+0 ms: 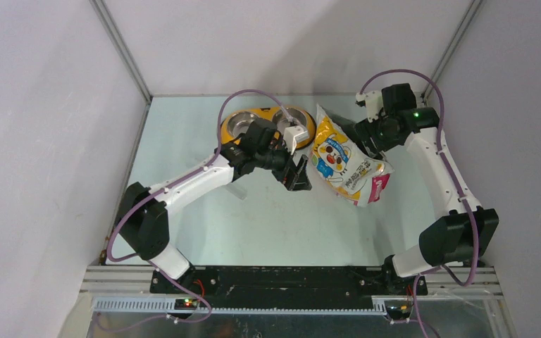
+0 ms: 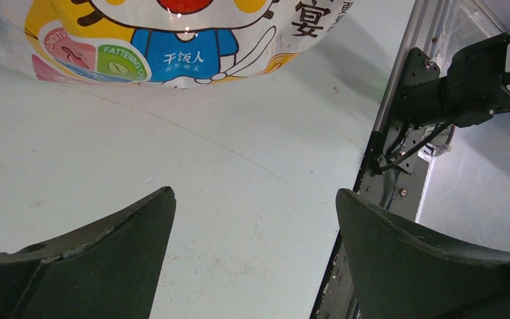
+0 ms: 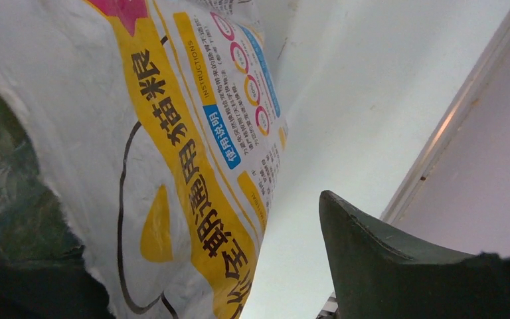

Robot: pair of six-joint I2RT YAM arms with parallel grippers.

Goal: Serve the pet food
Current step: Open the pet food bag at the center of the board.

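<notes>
On the table (image 1: 268,225), the pet food bag (image 1: 345,160) lies with its cat picture facing up. The food itself is hidden inside it.

Your left claw (image 1: 299,174) is just beside the bag, on the same side as the yellow double bowl (image 1: 311,130). Its fingers (image 2: 106,252) are spread wide, with only bare table between them. The bag is a little way in front of the tips and does not touch them.

Your right claw (image 1: 361,139) is at the back right side of the bag, nearer its pink end than the other. It is spread too. The bag's crinkly edge sits between its fingers and lies over one finger (image 3: 13,219), which shows dimly through the foil. The other finger (image 3: 405,266) stands apart from the bag, with table showing in the gap, so this claw is not pinching the bag.
</notes>
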